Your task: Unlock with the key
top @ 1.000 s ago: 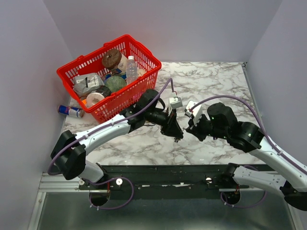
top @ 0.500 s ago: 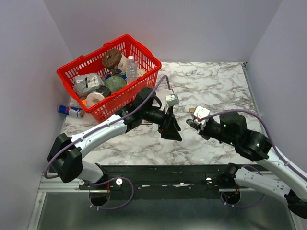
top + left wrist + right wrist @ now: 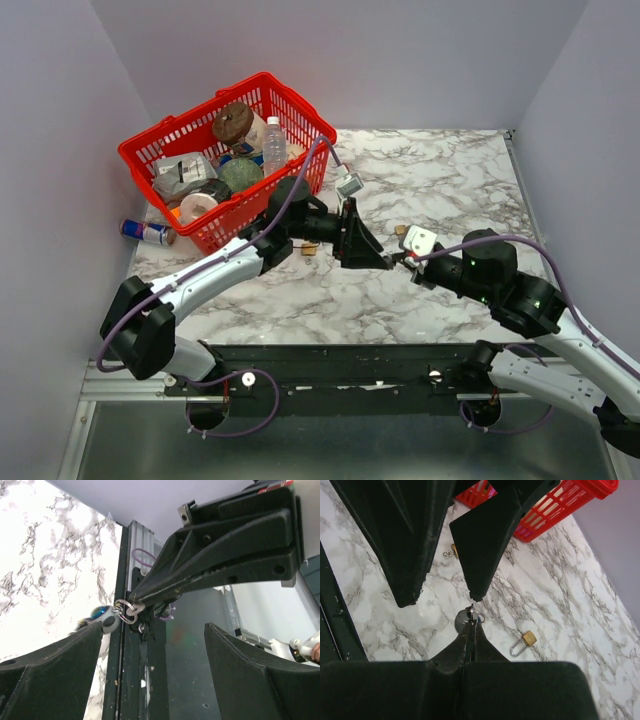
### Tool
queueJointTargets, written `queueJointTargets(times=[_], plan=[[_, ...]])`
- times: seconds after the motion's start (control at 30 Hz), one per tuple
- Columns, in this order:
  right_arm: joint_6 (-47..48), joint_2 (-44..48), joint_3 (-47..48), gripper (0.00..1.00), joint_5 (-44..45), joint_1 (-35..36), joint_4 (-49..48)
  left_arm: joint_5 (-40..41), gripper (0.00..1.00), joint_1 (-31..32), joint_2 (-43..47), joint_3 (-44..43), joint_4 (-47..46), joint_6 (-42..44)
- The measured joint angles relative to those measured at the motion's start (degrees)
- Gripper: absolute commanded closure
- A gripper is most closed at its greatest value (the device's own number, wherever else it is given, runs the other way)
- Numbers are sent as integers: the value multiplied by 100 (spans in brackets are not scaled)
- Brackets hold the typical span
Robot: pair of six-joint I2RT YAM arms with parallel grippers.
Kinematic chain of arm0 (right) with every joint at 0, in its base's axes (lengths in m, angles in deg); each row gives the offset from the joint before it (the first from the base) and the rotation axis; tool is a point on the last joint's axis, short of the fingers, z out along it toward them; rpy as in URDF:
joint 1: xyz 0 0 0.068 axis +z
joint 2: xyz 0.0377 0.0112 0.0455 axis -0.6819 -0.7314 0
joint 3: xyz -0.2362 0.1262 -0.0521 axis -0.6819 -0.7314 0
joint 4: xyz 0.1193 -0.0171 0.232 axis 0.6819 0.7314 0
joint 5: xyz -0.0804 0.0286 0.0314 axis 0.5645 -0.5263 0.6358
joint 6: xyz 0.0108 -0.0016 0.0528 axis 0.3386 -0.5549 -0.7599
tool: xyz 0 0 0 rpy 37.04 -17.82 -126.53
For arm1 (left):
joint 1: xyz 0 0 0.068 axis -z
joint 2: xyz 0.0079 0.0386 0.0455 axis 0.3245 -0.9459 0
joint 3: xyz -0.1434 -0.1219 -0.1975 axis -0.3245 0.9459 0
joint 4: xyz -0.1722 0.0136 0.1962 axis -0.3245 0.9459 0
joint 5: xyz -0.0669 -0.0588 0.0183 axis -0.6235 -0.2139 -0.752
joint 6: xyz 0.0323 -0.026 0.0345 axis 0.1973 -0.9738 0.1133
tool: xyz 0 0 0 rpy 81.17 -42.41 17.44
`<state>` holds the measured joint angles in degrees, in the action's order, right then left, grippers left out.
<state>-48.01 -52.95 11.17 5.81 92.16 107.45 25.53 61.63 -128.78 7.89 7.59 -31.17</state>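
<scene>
1. The right tool (image 3: pixel 472 625) is seen pressed shut on a small metal ring (image 3: pixel 476 615), which is pinched at the very tip of its two fingers.
2. The tiny black-headed key (image 3: pixel 107 624) is seen hanging from that ring, just beside the right tool's tip and above the white marble-patterned counter (image 3: pixel 450 170). Its blade cannot be made out in any view.
3. The left tool (image 3: pixel 152 630) is held with its fingers spread wide, and nothing is gripped between them.
4. The left tool is pointed at the right tool, tip towards tip. In the left wrist view the ring and key are seen near the mouth of the spread fingers, closer to the finger on the left of that view.
5. In the right wrist view one left fingertip is seen just above the ring. Whether the two touch cannot be told.
6. A small brass padlock with a silver shackle (image 3: pixel 525 641) is seen lying flat on the counter, near the right tool and apart from the key.
7. A red plastic mesh basket (image 3: pixel 298 102) holding assorted goods is seen at the far left of the counter, behind the left arm.
8. A blue-and-silver drink can (image 3: pixel 145 232) is seen lying on its side just beside the basket's left corner.
</scene>
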Motion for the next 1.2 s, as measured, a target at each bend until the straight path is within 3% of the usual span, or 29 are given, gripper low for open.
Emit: queueJointTargets(times=[0.23,0.33,0.4,0.83,1.2], plan=[[44,7,-87,99,-140,0,-92,0,22,7,-369,-44,-643,-575],[79,9,-160,99,-157,0,-109,-11,36,7,-503,-44,-881,-841],[98,9,-181,99,-164,0,-111,-22,41,11,-551,-44,-977,-946],[175,162,-214,99,-153,0,-146,-295,46,140,-592,153,-1163,-1224],[144,197,-256,98,-155,0,-153,-284,97,153,-592,251,-1113,-1147]])
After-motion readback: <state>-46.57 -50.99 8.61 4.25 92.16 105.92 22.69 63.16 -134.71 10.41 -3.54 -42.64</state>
